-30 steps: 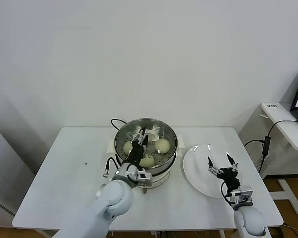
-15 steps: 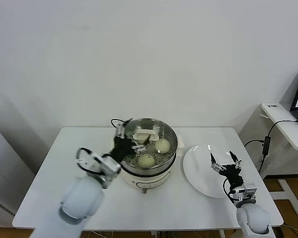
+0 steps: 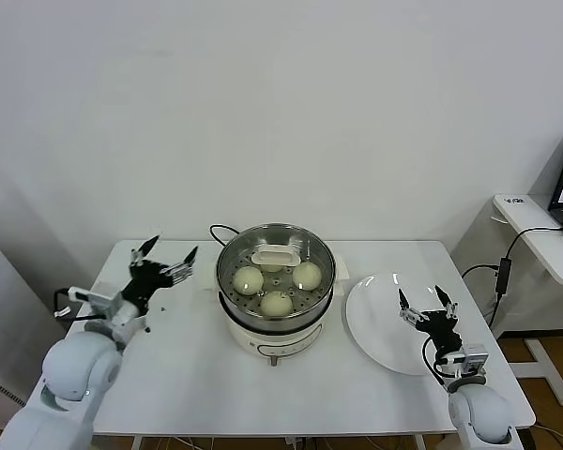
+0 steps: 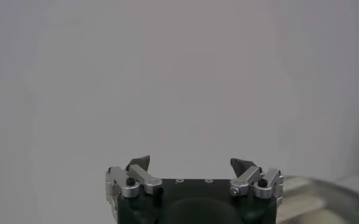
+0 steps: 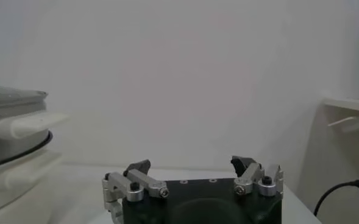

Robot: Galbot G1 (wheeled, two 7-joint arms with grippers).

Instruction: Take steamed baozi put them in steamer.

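Observation:
The steel steamer [image 3: 227, 258] stands mid-table on its white cooker base. Three cream-white baozi lie in it: one on the left [image 3: 248, 279], one on the right [image 3: 306, 275], one in front [image 3: 277, 303]. A glass lid with a cream handle [image 3: 277, 253] rests on the steamer and covers it, and the handle partly hides a fourth baozi. My left gripper [image 3: 167, 255] is open and empty, raised over the table left of the steamer; it also shows in the left wrist view [image 4: 191, 164]. My right gripper [image 3: 427, 302] is open and empty over the white plate [image 3: 375, 323]; it shows in the right wrist view [image 5: 194, 165].
The white plate lies right of the steamer with nothing on it. A black cord [image 3: 216, 231] runs behind the steamer. A side table [image 3: 544, 234] with a laptop stands at the far right. The steamer's side shows in the right wrist view [image 5: 14, 131].
My left gripper has drawn away from the steamer and swung left over the table. A baozi still lies at the steamer's left. The right gripper has barely moved.

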